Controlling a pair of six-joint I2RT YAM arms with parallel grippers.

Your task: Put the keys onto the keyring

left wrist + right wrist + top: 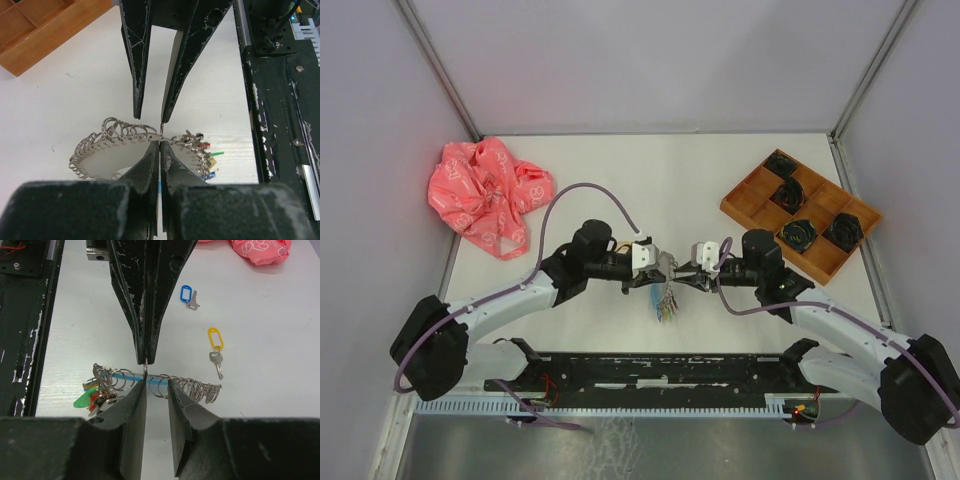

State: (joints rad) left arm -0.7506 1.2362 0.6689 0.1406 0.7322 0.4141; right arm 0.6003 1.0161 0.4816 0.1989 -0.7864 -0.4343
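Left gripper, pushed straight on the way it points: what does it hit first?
The right gripper, which faces it tip to tip. The left gripper, shut on the keyring, would probably strike one of the open fingers opposite, though depth is hard to judge.

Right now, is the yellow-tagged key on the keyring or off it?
Off: the yellow-tagged key lies loose on the table beside the keyring, not threaded on it.

walls (650, 60): pale lilac panels, three sides | posts (438, 68): grey metal, at corners | table (680, 180): white, evenly lit
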